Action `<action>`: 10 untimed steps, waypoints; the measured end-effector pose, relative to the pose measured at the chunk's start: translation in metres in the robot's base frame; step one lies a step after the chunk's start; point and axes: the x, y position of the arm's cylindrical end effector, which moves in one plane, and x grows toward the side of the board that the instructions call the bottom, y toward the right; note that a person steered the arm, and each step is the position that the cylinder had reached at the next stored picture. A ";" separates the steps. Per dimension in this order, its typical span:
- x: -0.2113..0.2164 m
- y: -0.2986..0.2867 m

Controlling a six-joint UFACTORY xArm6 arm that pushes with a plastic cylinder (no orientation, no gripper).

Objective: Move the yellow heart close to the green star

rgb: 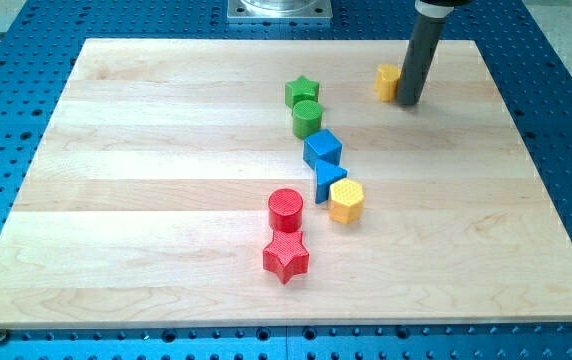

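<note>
The yellow heart (387, 81) lies near the view's top, right of centre, partly hidden by my rod. My tip (408, 101) rests on the board right against the heart's right side. The green star (302, 92) lies to the heart's left, about a block's width and more away. A green cylinder (307, 118) touches the star just below it.
A blue cube (322, 150), a blue triangle (329, 180) and a yellow hexagon (346, 200) run down the middle. A red cylinder (285, 210) and a red star (286, 257) sit lower. The wooden board (116, 200) lies on a blue perforated table.
</note>
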 end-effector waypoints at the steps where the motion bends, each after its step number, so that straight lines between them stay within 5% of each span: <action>1: -0.003 0.034; 2: -0.024 0.043; 4: -0.029 -0.051; 5: 0.006 0.024; 8: 0.005 -0.112; 10: -0.007 -0.086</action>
